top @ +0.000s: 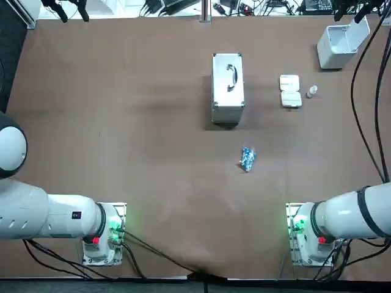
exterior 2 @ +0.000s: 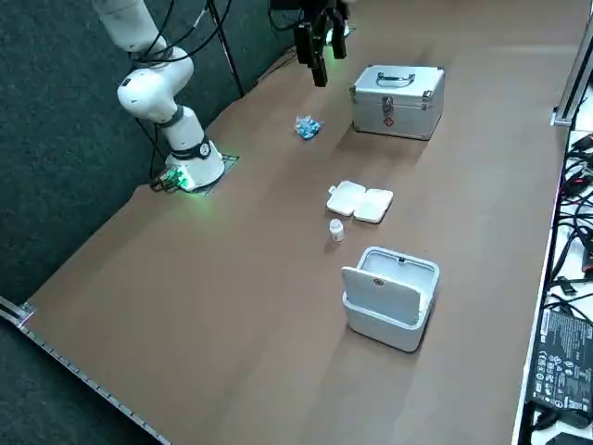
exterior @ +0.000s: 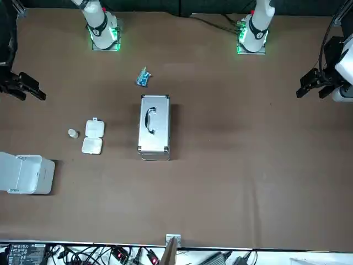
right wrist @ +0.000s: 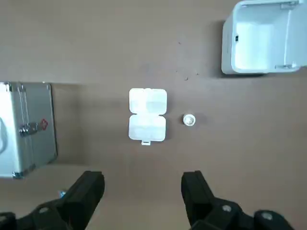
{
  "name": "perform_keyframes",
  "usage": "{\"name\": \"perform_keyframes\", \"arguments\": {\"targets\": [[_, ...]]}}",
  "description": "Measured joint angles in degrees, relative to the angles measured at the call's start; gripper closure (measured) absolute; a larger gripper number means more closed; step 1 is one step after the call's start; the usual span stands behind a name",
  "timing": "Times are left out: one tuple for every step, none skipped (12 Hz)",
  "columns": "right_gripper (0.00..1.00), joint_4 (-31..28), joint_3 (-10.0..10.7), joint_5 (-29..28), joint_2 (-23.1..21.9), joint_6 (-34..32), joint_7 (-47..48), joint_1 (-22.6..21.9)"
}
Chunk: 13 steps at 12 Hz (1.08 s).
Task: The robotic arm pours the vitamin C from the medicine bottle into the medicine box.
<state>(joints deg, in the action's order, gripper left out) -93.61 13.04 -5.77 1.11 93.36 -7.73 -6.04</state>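
Your counter [top: 122, 122] is a plain brown sheet with a few faint creases, and most of it is bare. A closed metal case [top: 228, 88] sits near its middle, handle on top, with a small red-cross badge on one side. Between the case and the robot lies a small blue packet [top: 247, 159].

The medicine box [top: 290, 91] lies to the robot's right of the case, opened flat with its two white halves side by side. The medicine bottle [top: 312, 91] stands just beside it, on the side away from the case, not touching it. Farther out, near the far right corner, you have a white bin [top: 338, 44] with its lid tipped up.

The right hand [right wrist: 144, 184] hangs high over the counter, on the robot's side of the medicine box. Its fingers [right wrist: 91, 189] are spread wide with nothing between them.

A green light [top: 297, 226] glows at the right arm's base. Dark cables [top: 366, 91] hang across the counter's right side. Along the far edge runs a tangle of wires and small devices [exterior: 127, 255]. A dark wall [exterior 2: 56, 139] closes off the room behind the arm.
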Motion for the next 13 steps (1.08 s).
{"name": "perform_keyframes", "arguments": {"targets": [[0.0, -0.1, 0.4, -0.2, 0.1, 0.0, -2.9, 0.0], [0.0, -0.2, 1.0, -1.2, 0.3, 0.1, -6.4, 0.0], [0.0, -0.2, 1.7, -2.7, 0.6, 0.1, -9.6, 0.0], [0.0, -0.2, 2.6, -4.2, 1.0, 0.1, -12.7, 0.0], [0.0, -0.3, 3.5, -5.6, 1.6, 0.1, -16.0, 0.0], [0.0, -0.3, 4.2, -6.7, 2.1, 0.2, -19.0, 0.2], [0.0, -0.3, 4.5, -7.7, 2.6, 0.3, -22.0, 0.7], [0.0, -0.3, 4.8, -8.7, 3.1, 0.5, -25.0, 1.1], [0.0, -0.3, 4.8, -9.7, 3.6, 0.7, -28.1, 1.8], [0.0, -0.4, 4.9, -10.7, 4.2, 1.1, -31.3, 2.5], [0.0, -0.5, 4.9, -11.9, 4.8, 1.7, -34.3, 3.2], [0.0, -0.7, 4.9, -12.9, 5.4, 2.2, -37.2, 4.0], [0.0, -1.2, 4.9, -14.0, 5.9, 3.0, -40.2, 4.7]]}}
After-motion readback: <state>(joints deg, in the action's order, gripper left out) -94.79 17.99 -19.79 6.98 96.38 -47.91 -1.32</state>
